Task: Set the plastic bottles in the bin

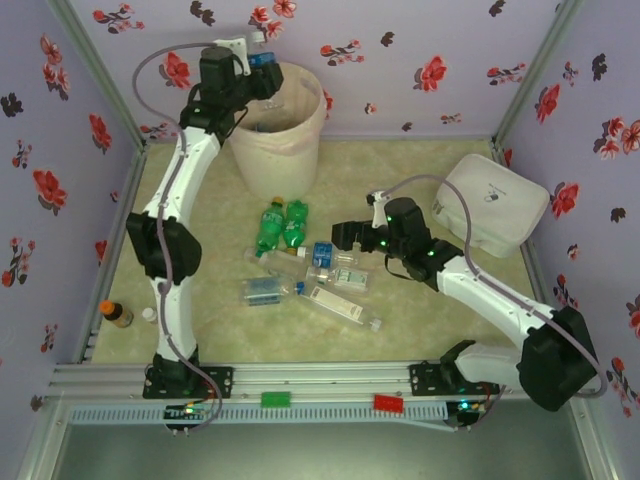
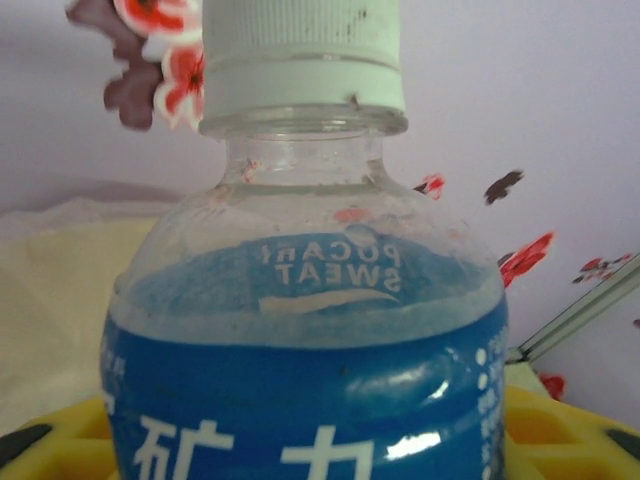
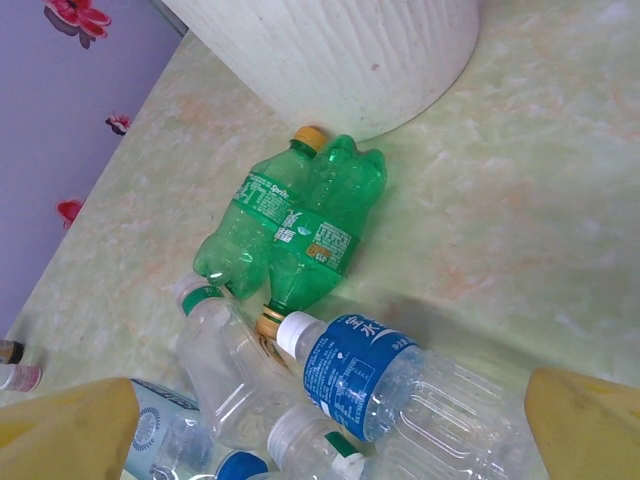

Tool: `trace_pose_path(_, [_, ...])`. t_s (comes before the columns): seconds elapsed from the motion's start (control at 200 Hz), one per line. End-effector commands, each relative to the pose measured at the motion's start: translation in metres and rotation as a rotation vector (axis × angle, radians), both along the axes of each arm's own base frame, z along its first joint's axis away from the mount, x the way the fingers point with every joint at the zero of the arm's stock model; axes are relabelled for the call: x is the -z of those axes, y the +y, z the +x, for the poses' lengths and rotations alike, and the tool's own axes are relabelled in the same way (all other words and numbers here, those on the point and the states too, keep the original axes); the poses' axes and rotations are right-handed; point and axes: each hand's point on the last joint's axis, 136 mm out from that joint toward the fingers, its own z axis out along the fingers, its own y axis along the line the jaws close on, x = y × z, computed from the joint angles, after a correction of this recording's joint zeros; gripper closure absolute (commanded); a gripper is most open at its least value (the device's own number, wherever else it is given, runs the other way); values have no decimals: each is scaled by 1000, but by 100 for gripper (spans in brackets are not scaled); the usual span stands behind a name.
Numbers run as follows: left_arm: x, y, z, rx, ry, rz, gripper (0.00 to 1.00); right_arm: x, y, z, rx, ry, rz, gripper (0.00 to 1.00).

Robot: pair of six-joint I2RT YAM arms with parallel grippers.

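My left pincer (image 1: 262, 68) is clamped on a blue-label bottle (image 2: 310, 380) (white cap, and the Pocari Sweat logo reads backwards through the plastic). The yellow pads (image 2: 560, 425) press it from both sides. In the top view the pincer is up over the left side of the bin (image 1: 312, 128), so the bottle hangs above the opening with its cap toward the back wall.

My right pincer (image 1: 347, 236) is spread wide with nothing in it. It hangs well above the table, near the pile of clear bottles (image 1: 325, 270) in the middle. Its wrist view has a water bottle with a white cap (image 3: 365, 375) lying under the gap between the fingers. Just past that, 2 green bottles (image 3: 290, 230) lie side by side, touching, near the foot of the bin.

1 little orange-capped bottle (image 1: 117, 314) sits by the table's left edge, well apart from the rest. A white box (image 1: 495, 205) sits in the far right corner.
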Motion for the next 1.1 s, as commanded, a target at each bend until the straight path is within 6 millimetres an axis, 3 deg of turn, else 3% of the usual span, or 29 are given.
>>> trace_pose_path(0.0, [16, -1, -1, 25, 63, 55, 31, -6, -10, 0, 40, -23, -32, 0])
trace_pose_path(0.1, [16, 0, -1, 26, 56, 71, 1, 1, -14, -1, 52, 2, -57, 0])
trace_pose_path(0.335, [-27, 6, -27, 38, -11, 69, 0, 2, -12, 3, 13, -5, -140, 0])
trace_pose_path(0.48, [-56, 9, -66, 79, -62, 34, 0, 11, -3, -3, -56, 50, -157, 0])
trace_pose_path(0.615, [-61, 19, -103, 80, -89, 4, 0, 24, 4, -12, -141, 104, -198, 1])
trace_pose_path(0.865, [-17, 39, -169, 44, -46, -179, 0, 63, -2, -18, -223, 162, -388, 0])
trace_pose_path(0.975, [24, 43, -197, 40, 35, -273, 0, 79, -1, -15, -252, 158, -455, 1])
trace_pose_path(1.095, [82, 47, -228, 28, 171, -354, 0, 91, 7, -10, -287, 143, -485, 2])
